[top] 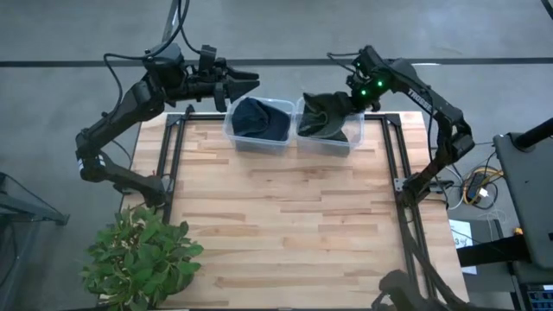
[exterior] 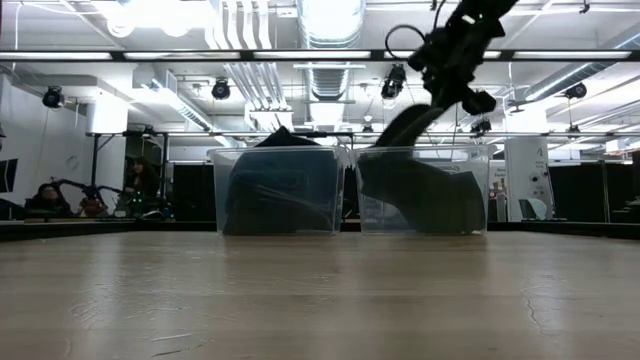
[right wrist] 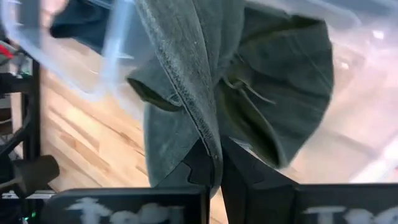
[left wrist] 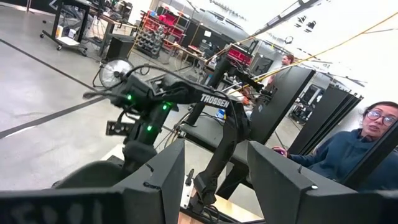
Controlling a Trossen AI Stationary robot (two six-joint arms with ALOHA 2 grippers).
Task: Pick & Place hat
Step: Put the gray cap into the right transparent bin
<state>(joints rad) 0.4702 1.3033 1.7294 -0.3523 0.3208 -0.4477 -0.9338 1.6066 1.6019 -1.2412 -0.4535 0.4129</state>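
Note:
A dark green hat (top: 324, 117) hangs half in the right clear bin (top: 354, 138), its upper part raised toward my right gripper (top: 352, 101), which is shut on it above that bin's far side. In the right wrist view the hat (right wrist: 186, 81) spreads before the gripper (right wrist: 214, 163). A dark blue hat (top: 262, 117) lies in the left clear bin (top: 235, 138). My left gripper (top: 251, 81) hovers open beyond the left bin's far edge; its fingers (left wrist: 161, 180) point toward the right arm. My right gripper pinches the green hat's brim edge (right wrist: 208, 140) between its two fingers. It comes slanting down from above the bin's far right side. The hat (exterior: 415, 175) hangs below the fingers, slack, its lower part inside the right bin.
The two bins stand side by side at the table's far edge. A potted plant (top: 143, 255) sits at the near left corner. The wooden table (top: 285, 225) stretches in front of the bins. A person (left wrist: 354, 155) sits beyond the table.

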